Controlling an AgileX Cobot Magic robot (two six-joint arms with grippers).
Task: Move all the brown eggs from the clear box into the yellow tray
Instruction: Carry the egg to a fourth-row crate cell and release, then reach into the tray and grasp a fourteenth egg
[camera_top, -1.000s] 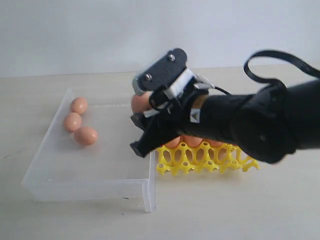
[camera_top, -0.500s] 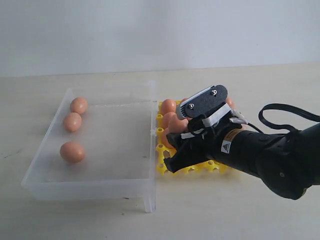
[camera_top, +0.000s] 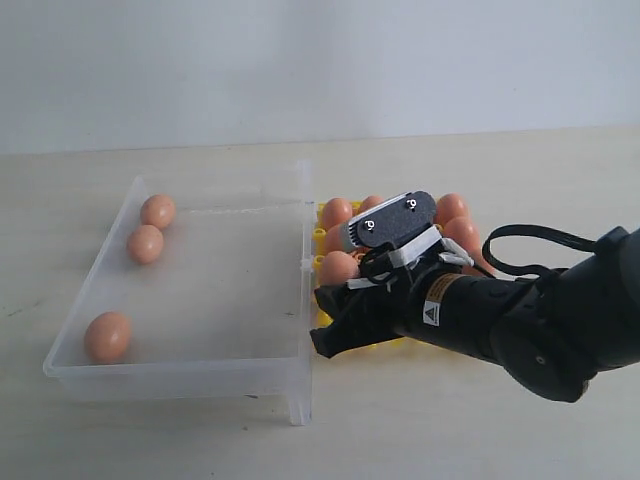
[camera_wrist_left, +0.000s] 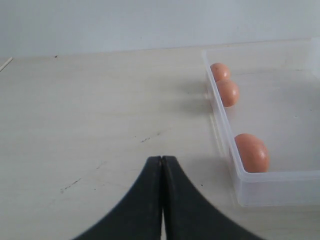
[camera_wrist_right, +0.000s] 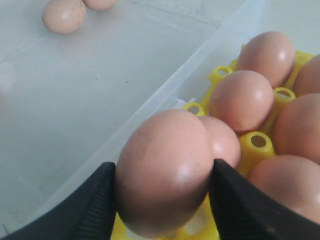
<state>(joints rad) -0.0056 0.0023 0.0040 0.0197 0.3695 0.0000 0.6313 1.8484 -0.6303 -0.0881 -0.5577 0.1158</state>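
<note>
Brown eggs are my job, and one of them sits between my right jaws now. The table (camera_top: 150, 440) is pale and flat. On it the clear box (camera_top: 200, 375) holds three loose eggs: a pair (camera_top: 157, 211) close together in the far left corner as the outside camera sees it, and a lone egg (camera_top: 108, 337) by the near wall. The yellow tray (camera_wrist_right: 257, 146) lies just beside the box's right wall and already carries many eggs. My right gripper (camera_wrist_right: 165, 200) is low over the tray's row nearest that wall, jaws spread wide and clamped on the held egg (camera_wrist_right: 165, 170) across its sides. My left gripper (camera_wrist_left: 161, 162) waits over bare table outside the box, jaws pressed together on nothing. I judge this is the setting-down. The cup below is hidden by the egg itself, so I should come down slowly and straight and feel for the seat. A neighbour egg (camera_wrist_right: 225, 140) is close behind; I cannot tell if they touch, so I should not push that way. I should part my jaws only once the egg rests, and only slightly, since posts and eggs crowd both sides.
</note>
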